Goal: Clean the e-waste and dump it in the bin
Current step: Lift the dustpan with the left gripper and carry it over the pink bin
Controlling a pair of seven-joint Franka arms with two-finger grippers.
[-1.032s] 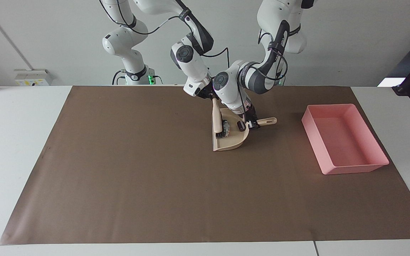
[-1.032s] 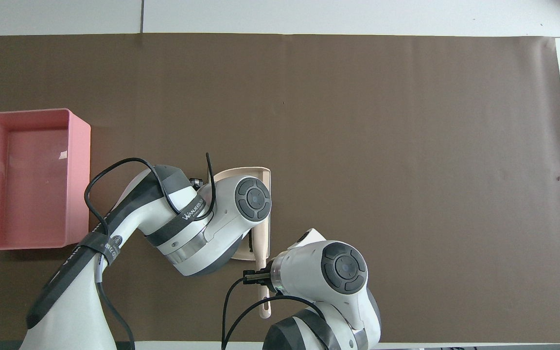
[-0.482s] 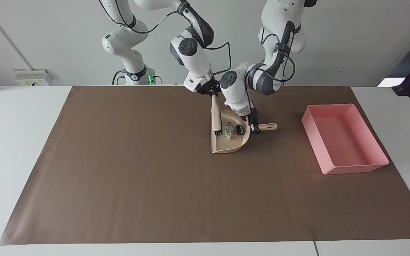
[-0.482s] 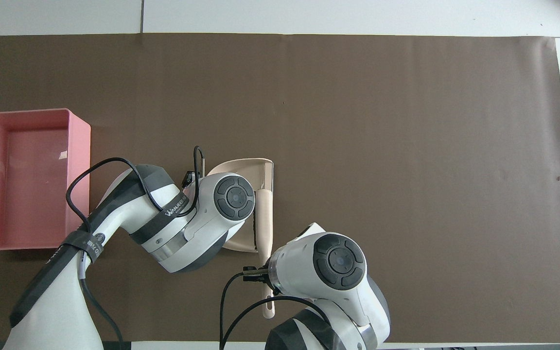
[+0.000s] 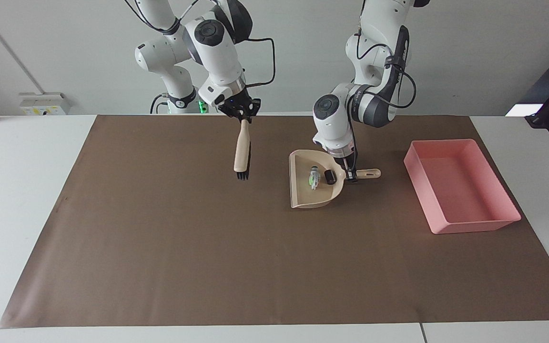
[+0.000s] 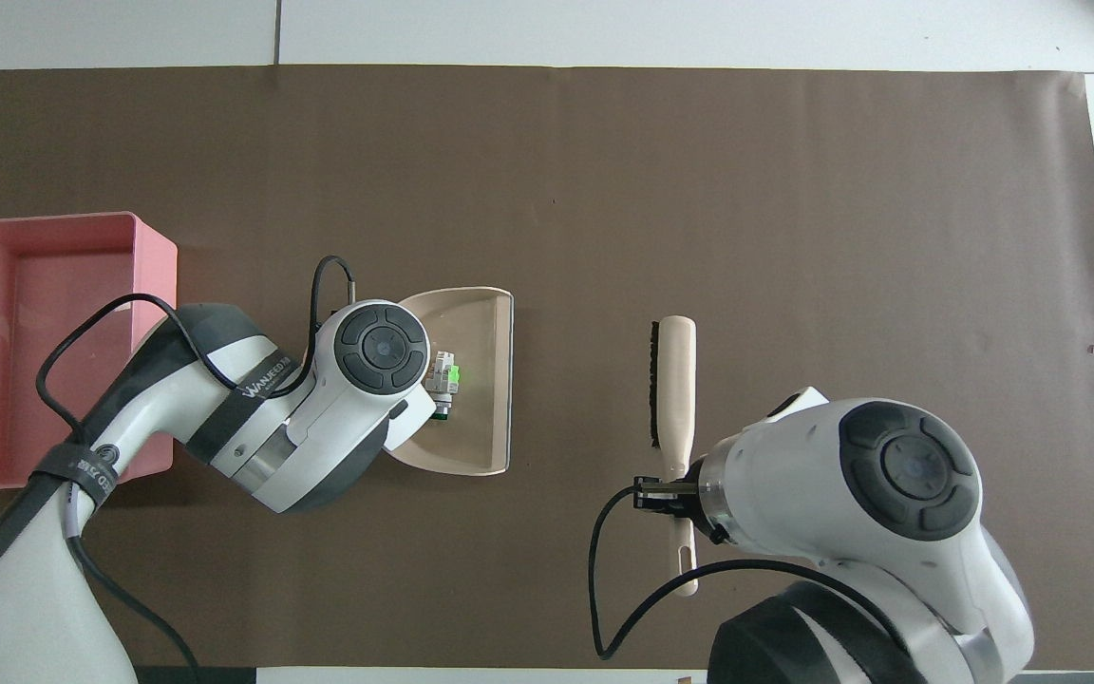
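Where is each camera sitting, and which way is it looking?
Facing view: high across the table, looking at the robots; both arms show whole. The left end effector grips the dustpan handle; the right end effector holds the brush in the air.
Overhead view: high above the robots' end, looking steeply down and forward; only the arms' bulky wrists show, coming from the bottom.
Both share: dustpan, the e-waste in it, brush, pink bin and brown mat, half a turn apart.
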